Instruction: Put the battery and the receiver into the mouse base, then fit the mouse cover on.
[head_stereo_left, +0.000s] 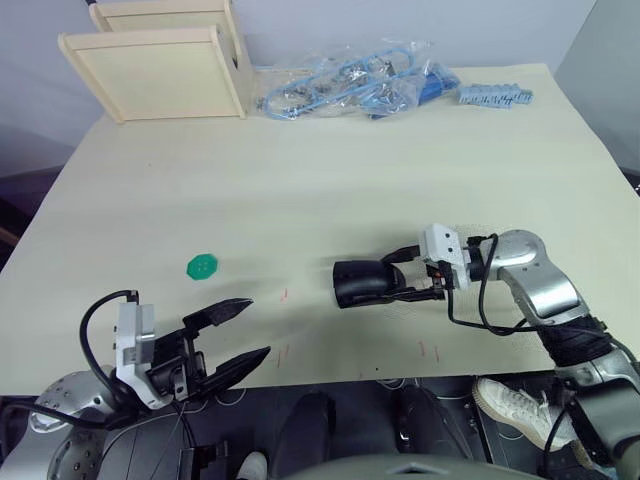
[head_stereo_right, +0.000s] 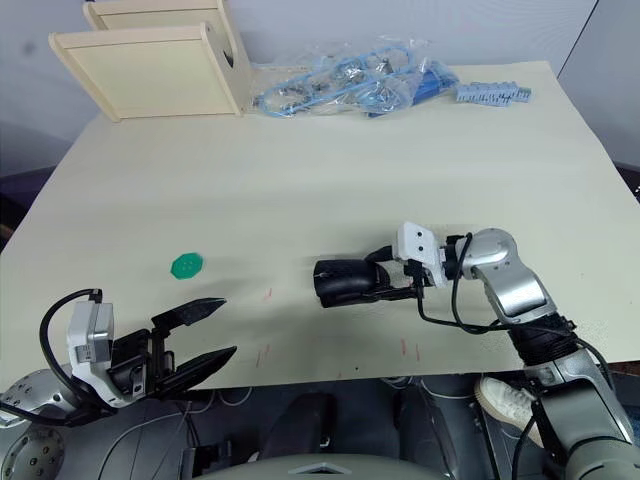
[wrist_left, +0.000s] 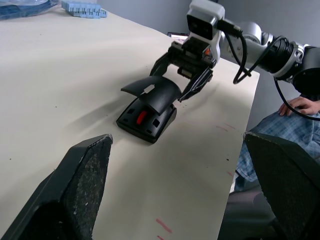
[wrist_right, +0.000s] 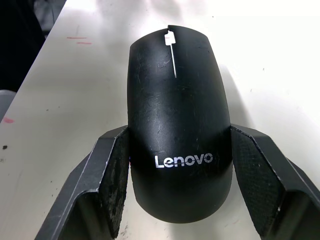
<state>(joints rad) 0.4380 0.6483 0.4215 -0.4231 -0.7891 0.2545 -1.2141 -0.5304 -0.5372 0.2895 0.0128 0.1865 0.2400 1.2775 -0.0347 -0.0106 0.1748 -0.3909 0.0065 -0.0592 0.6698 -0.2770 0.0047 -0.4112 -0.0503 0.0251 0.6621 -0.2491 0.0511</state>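
Mouse cover: pinched by right gripper, front raised above mouse base; seating pending; left gripper spread, idle.

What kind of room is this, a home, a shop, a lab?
Probably a lab or test bench: one bare table with bagged blue parts, two wooden trays, and a mouse gripped by the right end effector.

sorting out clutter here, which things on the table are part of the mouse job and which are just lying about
Part of the job:
mouse cover
mouse base
right gripper

Just lying about:
green disc
wooden trays
bagged blue cables
blue clips
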